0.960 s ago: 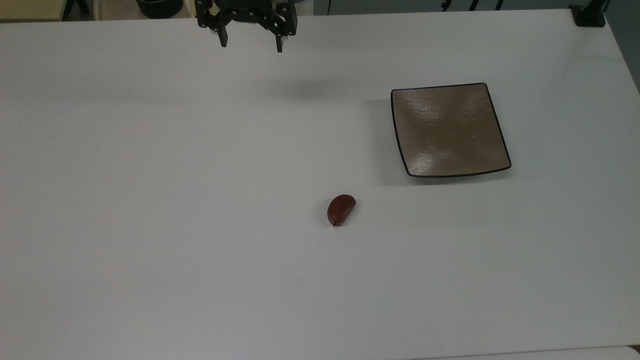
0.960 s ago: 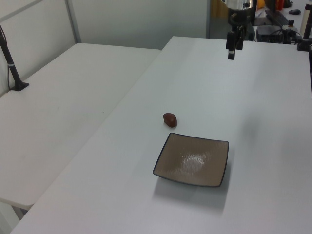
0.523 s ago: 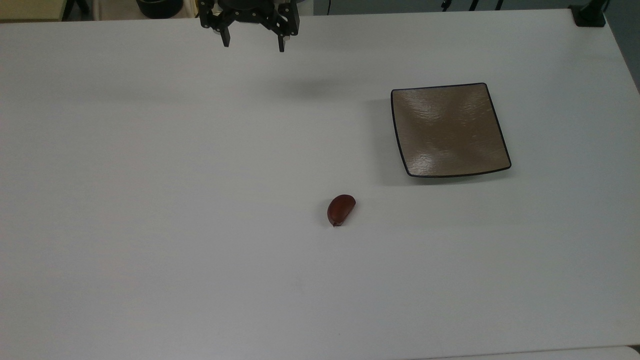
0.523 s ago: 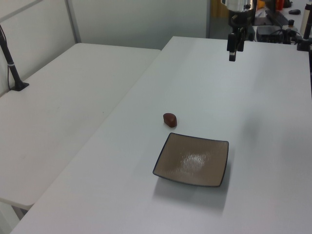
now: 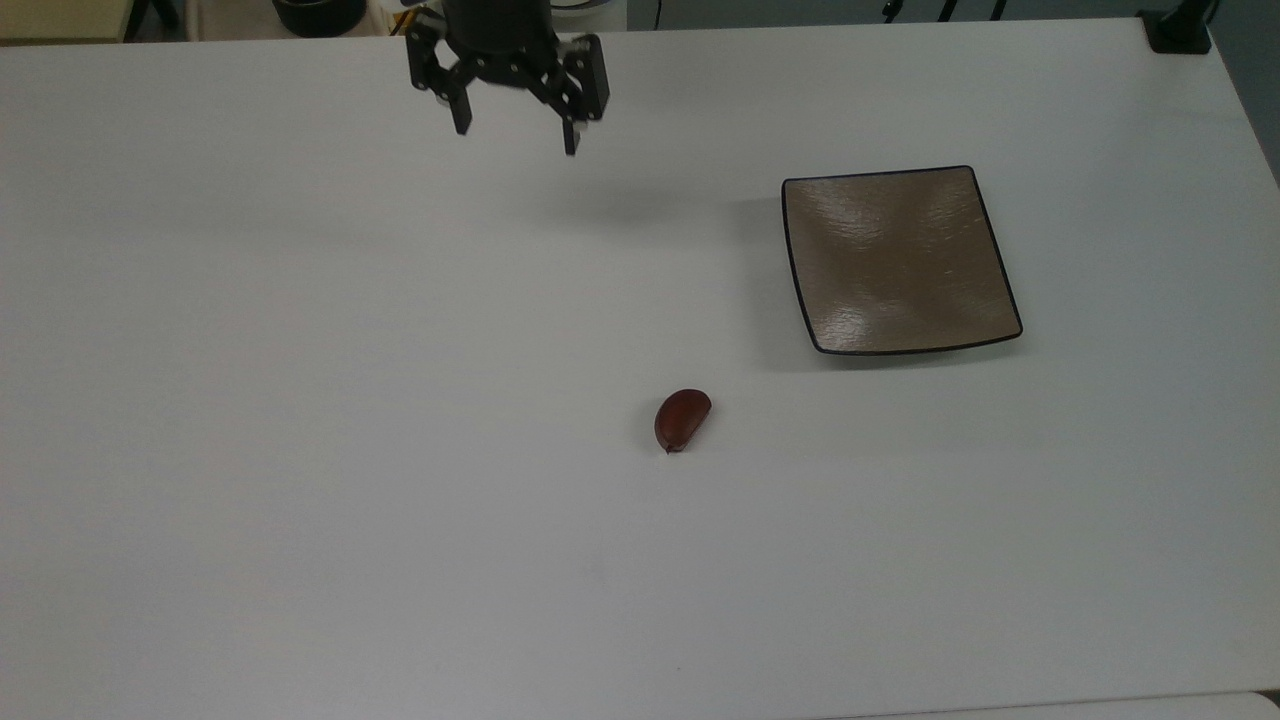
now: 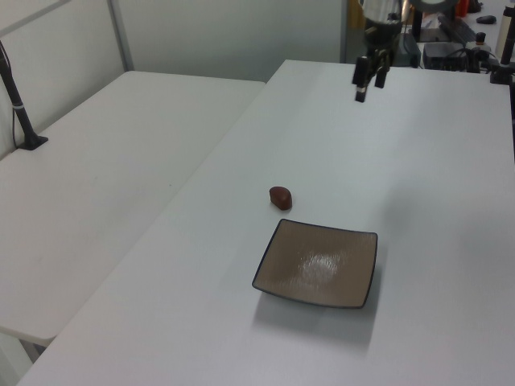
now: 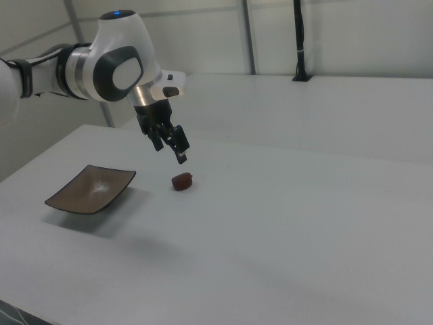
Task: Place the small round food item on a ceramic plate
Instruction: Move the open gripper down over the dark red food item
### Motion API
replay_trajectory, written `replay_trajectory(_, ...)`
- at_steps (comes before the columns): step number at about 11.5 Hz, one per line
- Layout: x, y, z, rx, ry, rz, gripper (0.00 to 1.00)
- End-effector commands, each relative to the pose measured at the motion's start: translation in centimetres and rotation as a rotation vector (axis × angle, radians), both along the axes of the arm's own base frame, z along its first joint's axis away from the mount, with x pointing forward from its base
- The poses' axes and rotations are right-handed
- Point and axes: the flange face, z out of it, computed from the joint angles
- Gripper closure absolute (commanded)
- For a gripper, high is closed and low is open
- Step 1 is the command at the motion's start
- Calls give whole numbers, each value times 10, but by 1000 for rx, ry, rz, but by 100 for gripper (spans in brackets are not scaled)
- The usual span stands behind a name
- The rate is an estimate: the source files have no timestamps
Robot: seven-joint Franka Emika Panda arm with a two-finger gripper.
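1. Top view: gripper hangs over the table's far edge, jaws spread wide, nothing between them. The small round food item lies bare on the table, well apart from the gripper and below-left of the ceramic plate in the top view. Half-moon outline, pointed end toward the near edge. Likely light, hard and slick, so I'd pinch across the short width at the fat middle, not the tip.
2. Left view: gripper is clearly raised above the surface, which the top view can't show. Food item sits near the plate's far-left corner, not touching.
3. Right view: shows the arm and the tilted wrist. Gripper is open, above and left of the item in the right view. Plate's upturned edges are visible.
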Motion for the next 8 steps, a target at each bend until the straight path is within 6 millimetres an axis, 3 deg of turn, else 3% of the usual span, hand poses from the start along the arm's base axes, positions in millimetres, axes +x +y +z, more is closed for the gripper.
replay_trajectory(1, 22, 30, -25, 54, -82, -177, 0)
replay_trajectory(3, 41, 65, -41, 90, -125, -271, 0)
replay_trajectory(8, 101, 114, -114, 55, -201, -483, 0)
